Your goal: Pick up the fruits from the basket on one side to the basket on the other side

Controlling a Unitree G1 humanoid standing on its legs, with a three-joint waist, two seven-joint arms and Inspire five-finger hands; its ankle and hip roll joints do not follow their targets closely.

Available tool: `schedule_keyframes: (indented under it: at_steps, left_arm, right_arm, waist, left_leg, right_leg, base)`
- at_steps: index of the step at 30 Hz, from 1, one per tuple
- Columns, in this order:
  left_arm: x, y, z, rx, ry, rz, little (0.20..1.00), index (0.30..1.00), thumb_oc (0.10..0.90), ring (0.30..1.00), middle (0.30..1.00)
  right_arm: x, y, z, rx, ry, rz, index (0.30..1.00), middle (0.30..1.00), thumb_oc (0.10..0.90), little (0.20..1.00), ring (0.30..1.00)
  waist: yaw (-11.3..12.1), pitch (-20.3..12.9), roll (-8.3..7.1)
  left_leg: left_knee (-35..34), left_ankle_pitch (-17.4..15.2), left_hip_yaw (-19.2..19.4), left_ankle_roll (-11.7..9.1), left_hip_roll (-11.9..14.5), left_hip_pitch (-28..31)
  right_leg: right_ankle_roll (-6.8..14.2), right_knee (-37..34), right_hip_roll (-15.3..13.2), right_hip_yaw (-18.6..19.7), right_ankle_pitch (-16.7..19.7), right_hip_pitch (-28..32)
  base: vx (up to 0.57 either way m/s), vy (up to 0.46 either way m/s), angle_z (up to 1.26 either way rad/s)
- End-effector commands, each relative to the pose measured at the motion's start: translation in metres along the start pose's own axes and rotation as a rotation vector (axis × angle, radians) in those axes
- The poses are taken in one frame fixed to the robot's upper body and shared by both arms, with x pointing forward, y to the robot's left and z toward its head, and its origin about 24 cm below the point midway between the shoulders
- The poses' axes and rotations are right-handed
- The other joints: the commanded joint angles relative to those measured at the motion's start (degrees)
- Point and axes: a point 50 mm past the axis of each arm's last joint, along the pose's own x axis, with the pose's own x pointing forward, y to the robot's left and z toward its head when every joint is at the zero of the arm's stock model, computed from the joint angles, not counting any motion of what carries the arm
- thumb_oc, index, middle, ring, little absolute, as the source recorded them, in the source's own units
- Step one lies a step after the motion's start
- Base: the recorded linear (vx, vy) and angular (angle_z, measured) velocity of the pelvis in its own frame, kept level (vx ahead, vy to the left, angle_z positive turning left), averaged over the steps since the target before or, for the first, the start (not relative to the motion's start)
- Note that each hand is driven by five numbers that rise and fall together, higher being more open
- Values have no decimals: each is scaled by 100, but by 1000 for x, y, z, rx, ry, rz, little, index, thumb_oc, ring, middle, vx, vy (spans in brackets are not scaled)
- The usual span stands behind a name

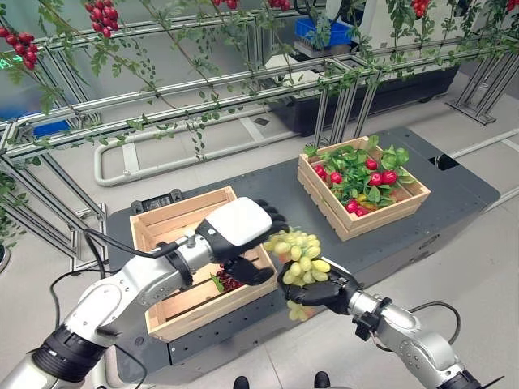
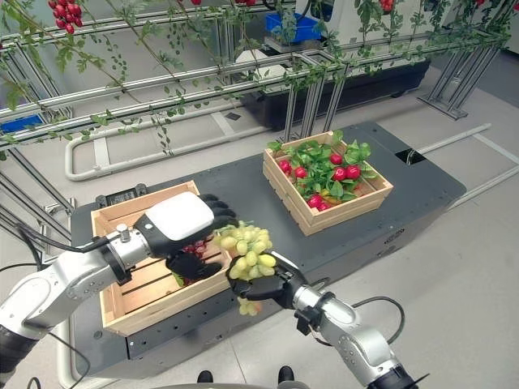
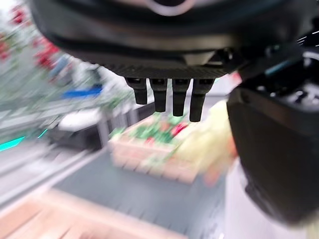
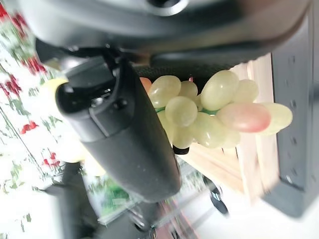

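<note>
Green grapes [image 1: 298,253] clamped in right robot hand [image 1: 312,289], left robot hand [image 1: 239,235] fingers straight

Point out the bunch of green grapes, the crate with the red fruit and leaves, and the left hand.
bunch of green grapes [image 1: 298,253]: left eye view, on the upper grapes.
crate with red fruit and leaves [image 1: 379,217]: left eye view, on its near wooden wall.
left hand [image 1: 237,227]: left eye view, on its white back cover.
</note>
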Motion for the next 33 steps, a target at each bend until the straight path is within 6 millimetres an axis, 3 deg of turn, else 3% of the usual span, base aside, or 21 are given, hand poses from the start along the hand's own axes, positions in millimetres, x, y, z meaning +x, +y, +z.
schedule_keyframes:
  at_steps: [1,5,10,15,16,18,22,29,32,33]
  left_arm:
    - [-8,16,-30,-27,108,-24,900,900,800,900,900]
    - [-12,18,-34,-52,107,-60,900,900,800,900,900]
    - [-14,33,-23,-192,-54,-9,900,900,800,900,900]
    - [-21,64,-1,-579,-352,298,900,900,800,900,900]
    - [-24,67,0,-687,-403,374,900,900,800,900,900]
    - [-27,64,-5,-920,-430,519,900,900,800,900,900]
    - [-15,33,-4,-1246,-423,676,900,900,800,900,900]
    - [12,16,11,-1607,-502,742,900,900,800,900,900]
    - [17,13,15,-1690,-512,753,900,900,800,900,900]
    - [19,12,17,-1704,-515,751,900,900,800,900,900]
  right_arm:
    - [4,6,69,-51,-342,54,300,300,400,300,300]
    - [7,5,69,-52,-338,57,300,300,400,300,300]
    - [6,3,62,-63,-325,60,300,300,400,300,300]
    - [6,7,58,-79,-328,73,300,300,400,300,300]
    - [6,8,56,-79,-331,75,300,300,400,300,300]
    - [8,11,55,-74,-332,87,300,300,400,300,300]
    - [15,20,60,-41,-366,109,300,300,400,300,300]
    - [25,23,65,80,-456,53,300,300,400,300,300]
    - [21,22,63,126,-493,28,300,300,400,300,300]
    - [20,22,61,141,-506,22,300,300,400,300,300]
  waist:
    - [39,-157,6]
    - [62,-108,48]
    - [68,-63,68]
    - [125,-1,-2]
    - [179,12,-44]
    - [268,28,-120]
    - [378,-1,-226]
    - [190,4,-139]
    - [72,118,-139]
    - [52,176,-147]
  left_leg:
    - [36,-392,91,3,76,153]
    - [36,-344,-11,3,57,128]
    - [36,-297,-195,21,-27,159]
    - [631,-602,-584,103,-350,10]
    - [877,-701,-813,125,-468,-85]
    - [1146,-827,-1130,167,-635,-189]
    - [1276,-1063,-1542,301,-964,-134]
    - [789,-1124,-1266,501,-1168,143]
    - [721,-1177,-1154,553,-1229,234]
    - [717,-1177,-1034,545,-1222,250]
  right_leg:
    - [28,35,96,-200,-90,-68]
    - [0,35,159,-112,-94,-86]
    - [-49,35,251,91,-131,-36]
    - [-67,35,210,364,-129,70]
    - [-71,35,181,469,-104,92]
    - [-77,35,113,623,-48,119]
    - [-34,35,50,1063,29,105]
    - [254,495,-218,1184,250,-603]
    - [393,572,-430,1206,667,-958]
    - [436,499,-528,1022,815,-1086]
  base:
    - [-12,-61,-7]
    - [8,-99,-8]
    - [43,-52,-11]
    - [53,67,-38]
    - [1,185,-56]
    - [-15,221,-60]
    - [-62,293,-85]
    - [-178,378,-58]
    - [-203,298,-30]
    - [-188,217,-30]
